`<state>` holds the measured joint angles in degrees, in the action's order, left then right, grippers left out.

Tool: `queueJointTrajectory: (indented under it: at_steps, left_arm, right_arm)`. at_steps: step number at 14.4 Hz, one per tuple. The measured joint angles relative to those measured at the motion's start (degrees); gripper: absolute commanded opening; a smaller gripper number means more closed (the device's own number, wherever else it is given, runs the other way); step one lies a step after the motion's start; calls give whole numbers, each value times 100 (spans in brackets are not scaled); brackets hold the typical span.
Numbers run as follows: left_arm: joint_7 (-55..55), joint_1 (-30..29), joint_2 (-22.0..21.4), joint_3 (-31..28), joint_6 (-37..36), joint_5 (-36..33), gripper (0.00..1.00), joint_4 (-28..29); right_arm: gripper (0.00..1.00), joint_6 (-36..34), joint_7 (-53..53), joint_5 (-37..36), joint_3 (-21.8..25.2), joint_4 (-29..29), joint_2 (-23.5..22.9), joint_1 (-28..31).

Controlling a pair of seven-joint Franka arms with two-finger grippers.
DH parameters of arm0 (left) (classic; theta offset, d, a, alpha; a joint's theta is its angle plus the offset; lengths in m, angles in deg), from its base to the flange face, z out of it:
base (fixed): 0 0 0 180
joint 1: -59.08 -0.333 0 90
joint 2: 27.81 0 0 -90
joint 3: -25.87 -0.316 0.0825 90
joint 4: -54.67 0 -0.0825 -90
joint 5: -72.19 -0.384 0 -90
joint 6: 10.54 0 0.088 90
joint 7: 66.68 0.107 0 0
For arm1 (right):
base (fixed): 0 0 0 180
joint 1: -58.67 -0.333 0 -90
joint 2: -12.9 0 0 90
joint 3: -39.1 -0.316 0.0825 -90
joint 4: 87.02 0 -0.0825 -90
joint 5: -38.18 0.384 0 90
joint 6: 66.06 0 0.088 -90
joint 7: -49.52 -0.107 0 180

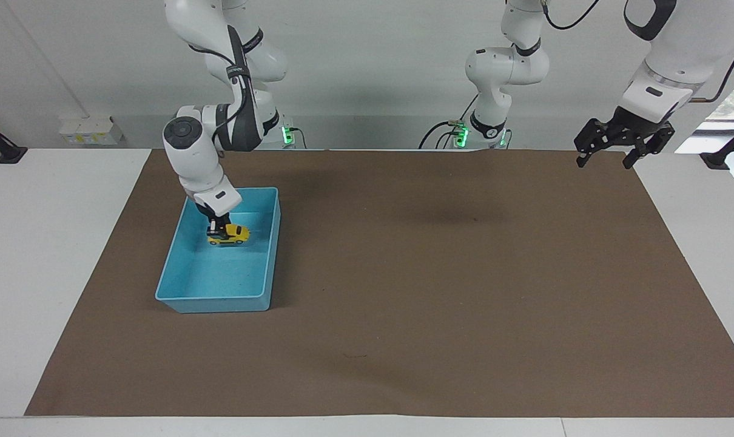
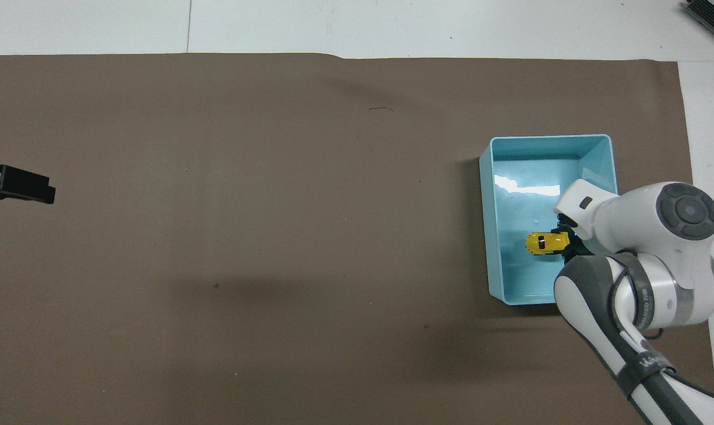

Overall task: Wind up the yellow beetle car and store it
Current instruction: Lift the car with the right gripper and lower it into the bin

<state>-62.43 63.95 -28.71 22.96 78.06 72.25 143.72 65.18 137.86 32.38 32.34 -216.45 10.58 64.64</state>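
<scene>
At the facing view's centre-left, the right gripper (image 1: pixel 216 228) is clamped on the tiny yellow beetle-shaped toy car (image 1: pixel 229 235), low inside the light blue plastic bin (image 1: pixel 270 249). It seems not quite down; released here, it could tip or roll. At upper right the left gripper (image 1: pixel 606 149) waits, jaws spread, empty.

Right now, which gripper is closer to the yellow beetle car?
Right. The right gripper is shut on the yellow beetle car, holding it inside the blue bin. The left gripper waits open, up over the left arm's end of the table.
</scene>
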Motion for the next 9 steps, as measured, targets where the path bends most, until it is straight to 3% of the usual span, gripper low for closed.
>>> queueJointTrajectory:
  at_steps: [4, 5, 6, 7, 9]
  left_arm:
    - [0, 0, -1, 0, -81, 0, 100, 1]
    - [0, 0, -1, 0, -83, 0, 100, 2]
    - [0, 0, -1, 0, -84, 0, 100, 2]
    - [0, 0, -2, 0, -86, 0, 100, 2]
    - [0, 0, -3, 0, -85, 0, 100, 2]
  right_arm:
    - [0, 137, 0, -15, 0, -3, -159, 0]
    - [32, 174, 0, -17, 0, -3, -204, 0]
    - [86, 190, 0, -17, 0, -3, -234, 0]
    - [100, 195, 0, -17, 0, -3, -246, 0]
    - [100, 190, 0, -17, 1, 10, -249, 1]
